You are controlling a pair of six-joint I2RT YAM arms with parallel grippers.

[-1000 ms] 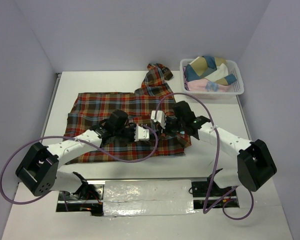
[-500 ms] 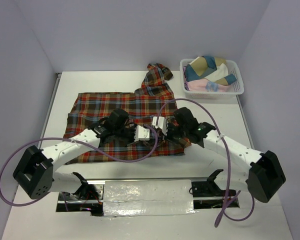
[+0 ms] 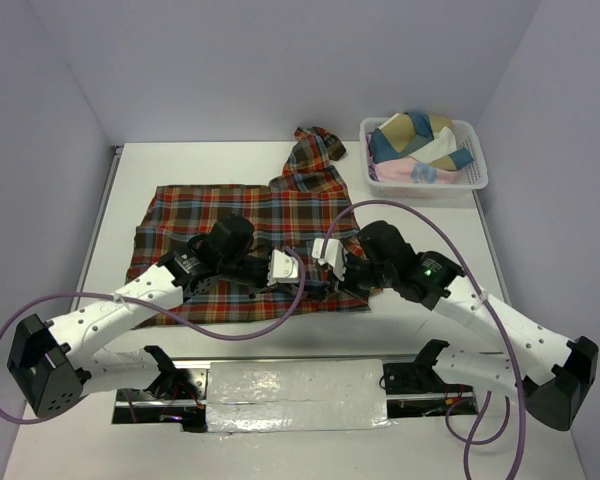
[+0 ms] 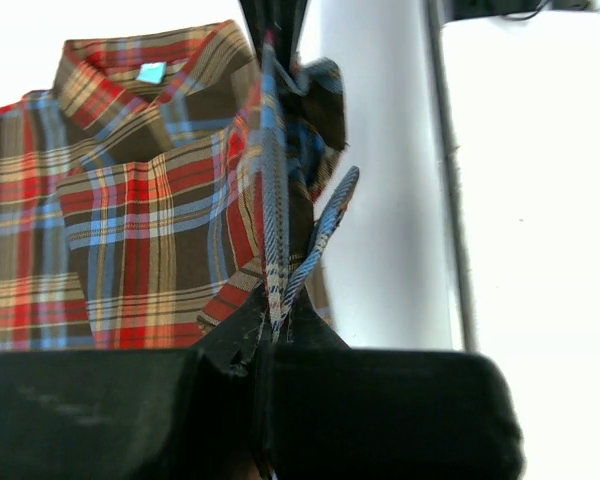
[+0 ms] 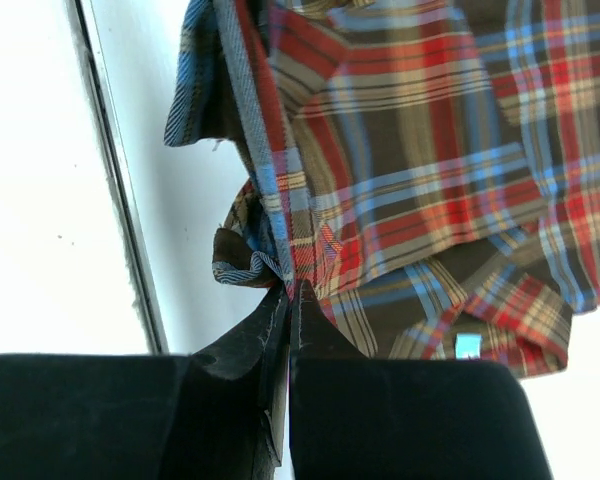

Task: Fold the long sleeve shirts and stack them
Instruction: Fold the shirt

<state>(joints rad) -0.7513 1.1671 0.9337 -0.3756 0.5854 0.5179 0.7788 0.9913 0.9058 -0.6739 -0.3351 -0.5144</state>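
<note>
Pinching the near edge of the plaid shirt (image 3: 240,215) from two sides, the arms meet just below the middle of the top view. The left gripper (image 3: 302,277) and right gripper (image 3: 328,280) sit close together near the collar end. The shirt lies spread across the centre of the table (image 3: 180,165), with one sleeve (image 3: 315,145) bunched toward the upper middle of the frame.

The paired hold looks meant for a fold. With two grips on one edge, the cloth can rise as a straight line and carry over the body without sagging in between.

In the left wrist view the left gripper (image 4: 270,320) is closed down to a sliver, and a thin ridge of plaid stands up out of the jaws. The collar (image 4: 150,72) shows at the upper left of that frame.

In the right wrist view the right gripper (image 5: 288,290) is likewise clamped tight on a doubled edge of the same shirt. A small curl of fabric bulges just left of the tips.

The white basket (image 3: 477,175) at the upper right holds other bundled cloth (image 3: 420,140), well apart from both arms.
</note>
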